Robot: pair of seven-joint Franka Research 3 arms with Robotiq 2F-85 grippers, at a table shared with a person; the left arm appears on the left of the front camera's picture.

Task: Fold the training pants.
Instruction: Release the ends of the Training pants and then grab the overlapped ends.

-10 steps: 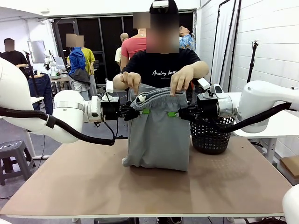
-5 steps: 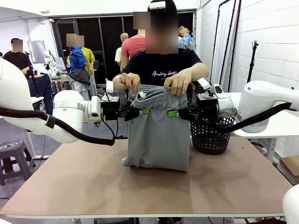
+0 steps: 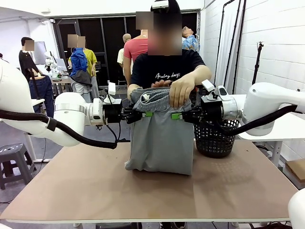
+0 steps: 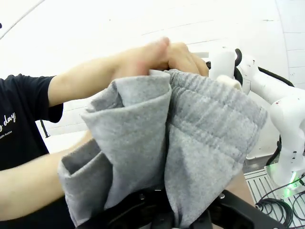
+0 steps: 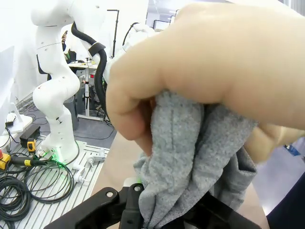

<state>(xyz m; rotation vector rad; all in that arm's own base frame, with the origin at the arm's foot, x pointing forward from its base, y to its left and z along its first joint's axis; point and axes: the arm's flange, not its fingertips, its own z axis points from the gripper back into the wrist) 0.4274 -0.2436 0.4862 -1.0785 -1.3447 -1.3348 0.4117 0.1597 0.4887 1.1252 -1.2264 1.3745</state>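
The light grey soft-fabric training pants [image 3: 161,140] stand on the brown wooden table [image 3: 86,191], with the left gripper [image 3: 146,114] and right gripper [image 3: 177,116] each clamped on cloth just below the waistband [image 3: 153,98]. This likely holds them upright while the person's hand [image 3: 181,89] bunches the waistband over to fold it.

The brown table [image 3: 95,191] carries the smooth lower end of the grey training pants [image 3: 159,143] and, just beside it, what seems a black mesh basket [image 3: 215,142].

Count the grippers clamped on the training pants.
2. The left gripper pinches the training pants just under the waistband on the robot's left. The right gripper pinches them on the right, near the black mesh basket.
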